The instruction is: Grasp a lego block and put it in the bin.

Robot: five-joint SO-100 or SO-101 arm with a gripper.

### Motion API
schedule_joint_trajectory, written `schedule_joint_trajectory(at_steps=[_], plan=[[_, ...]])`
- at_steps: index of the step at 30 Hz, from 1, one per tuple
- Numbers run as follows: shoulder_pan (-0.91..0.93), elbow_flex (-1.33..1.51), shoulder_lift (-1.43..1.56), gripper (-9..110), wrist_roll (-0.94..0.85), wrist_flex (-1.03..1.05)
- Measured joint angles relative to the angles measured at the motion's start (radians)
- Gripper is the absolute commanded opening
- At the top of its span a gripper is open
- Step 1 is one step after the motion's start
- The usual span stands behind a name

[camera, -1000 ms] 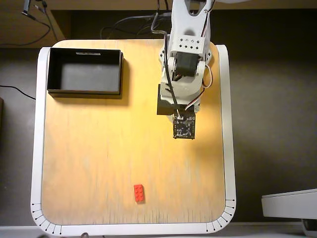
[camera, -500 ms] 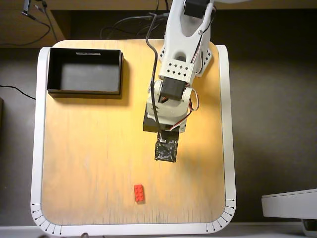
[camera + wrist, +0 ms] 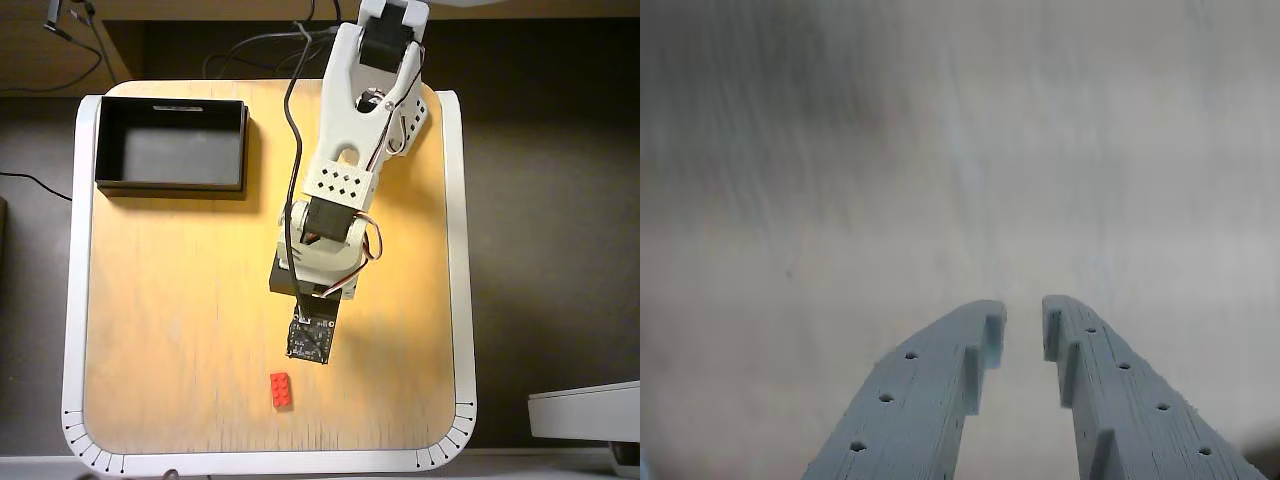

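Lying flat near the front edge of the table (image 3: 180,330) in the overhead view, the block (image 3: 281,390) is a small red brick, long side running toward and away from the arm, with studs in two rows on top. It sits free on the wood, just beyond the tip of the arm (image 3: 345,190), close to the dark circuit board at the wrist but apart from it. It does not show in the wrist view.

The gripper (image 3: 1023,320) enters the wrist view from below: two pale grey-blue fingers (image 3: 930,400) with small holes along them, tips close together with only a narrow gap, and nothing between them. Below them is blurred bare wood.

The bin (image 3: 171,186) stands in the far left corner in the overhead view, well apart from the block: a shallow black tray, dark grey floor, a small white label on its far rim, with nothing in it.

The table is light orange-yellow wood with a white rounded border marked with short black ticks at the front corners. Around it the floor is dark. Cables trail behind the arm's base, and a grey-white object (image 3: 585,412) juts in at lower right.
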Motion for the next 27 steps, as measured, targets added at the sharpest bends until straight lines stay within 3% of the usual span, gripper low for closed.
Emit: schedule_joint_trajectory(at_steps=[27], plan=[[0.038,-0.503,-0.503,14,0.127,-0.028]])
